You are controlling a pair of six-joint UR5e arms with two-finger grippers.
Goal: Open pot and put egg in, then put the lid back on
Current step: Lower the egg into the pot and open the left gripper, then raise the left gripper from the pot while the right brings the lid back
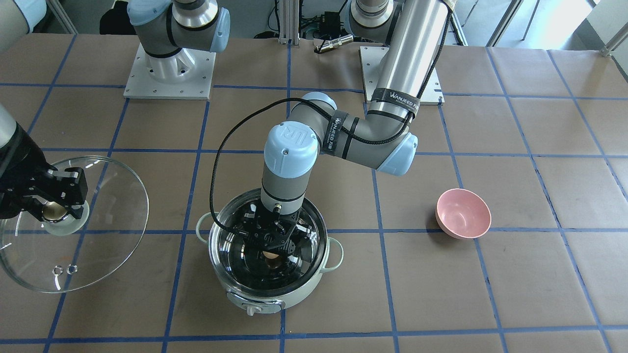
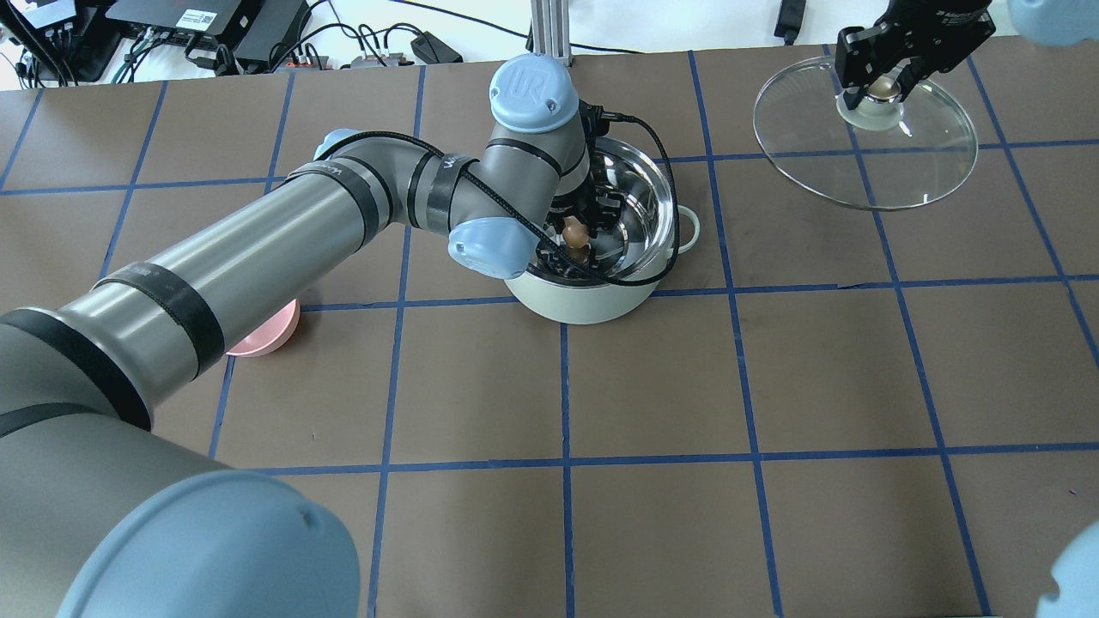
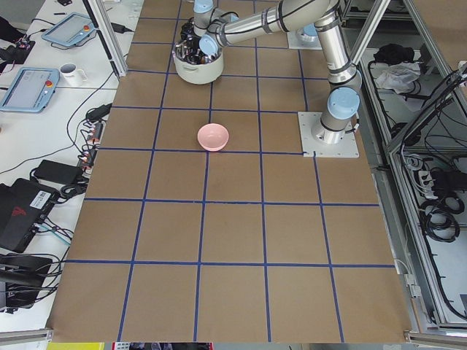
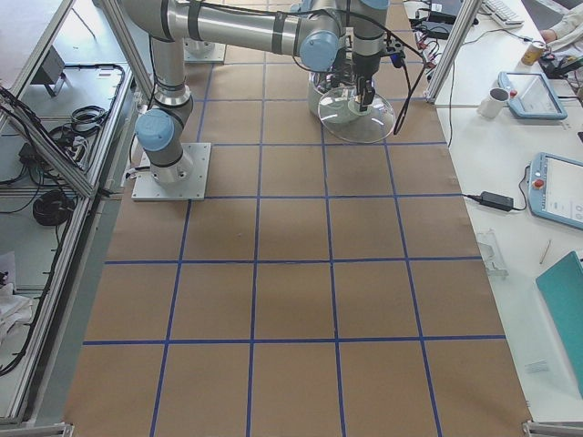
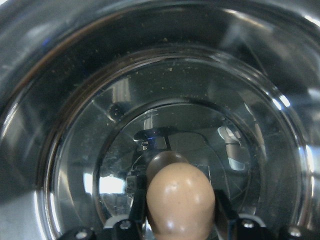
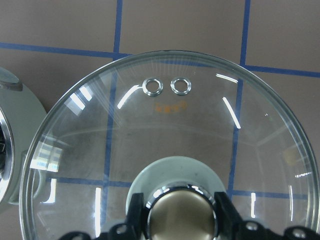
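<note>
Left claw (image 1: 271, 254) is down inside the open pot (image 2: 584, 305), its fingers closed on the egg (image 5: 181, 200), which sits between them. Right claw (image 2: 884, 84) is clamped on the knob (image 6: 181, 214) of the lid (image 1: 108, 220), held aside from the pot over the tabletop (image 1: 441, 294).

- Table (image 1: 539, 147): bright, evenly lit; shadows faint and soft-edged.
- Lid (image 6: 165, 125): white streaks of glare across the glass.
- Pot (image 5: 60, 100): inside dim in the left wrist view; steel mirrors, walls blurred toward the edges.
- Egg (image 5: 181, 200): close to the lens, slightly soft.
- Side views: detail at the far end too small to resolve.
</note>
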